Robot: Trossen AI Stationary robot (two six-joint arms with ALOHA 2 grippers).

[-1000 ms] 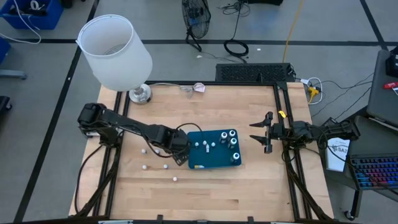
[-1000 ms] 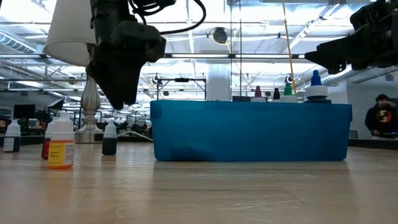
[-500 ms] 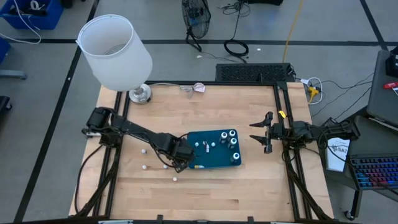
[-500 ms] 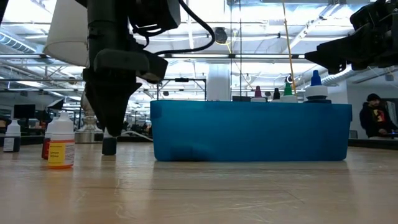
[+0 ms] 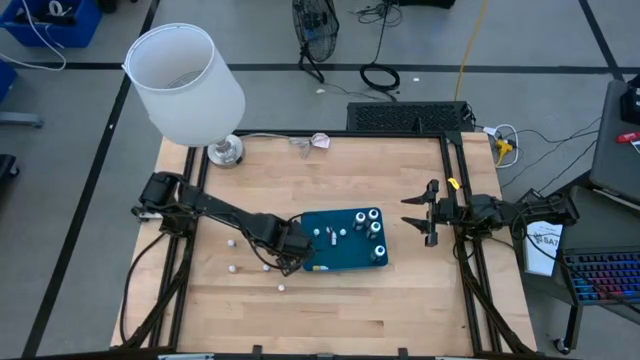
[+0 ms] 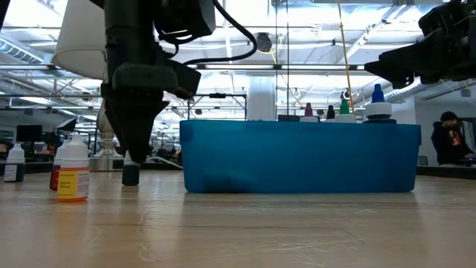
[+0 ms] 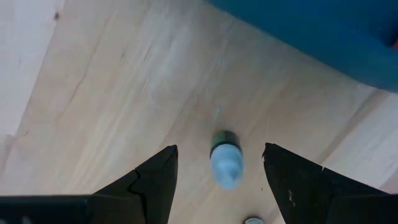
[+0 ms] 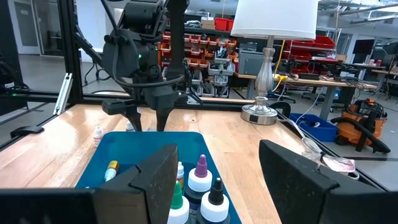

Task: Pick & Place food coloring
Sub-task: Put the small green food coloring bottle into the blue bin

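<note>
My left gripper (image 5: 290, 257) hangs open, fingers pointing down, just off the left end of the teal-blue tray (image 5: 345, 262). In the left wrist view a small dark food coloring bottle with a white cap (image 7: 225, 163) stands upright on the table between the two fingers (image 7: 155, 182), with a gap on each side. The low view shows the gripper (image 6: 137, 149) right above that bottle (image 6: 131, 173). Several capped bottles (image 5: 374, 226) stand in the tray. My right gripper (image 5: 414, 212) waits open, in the air right of the tray.
More small bottles stand loose on the wood left of the tray (image 5: 233, 268) (image 5: 281, 288); the one with a yellow label (image 6: 73, 176) is nearest the low camera. A white-shaded lamp (image 5: 185, 85) stands at the far left corner. A person (image 6: 450, 141) shows beyond the table.
My left gripper has moved a little toward the near edge and come down, from well above the table to just over the small bottle left of the tray. In the last half second it has stayed almost still. The bottles and tray have not moved.
</note>
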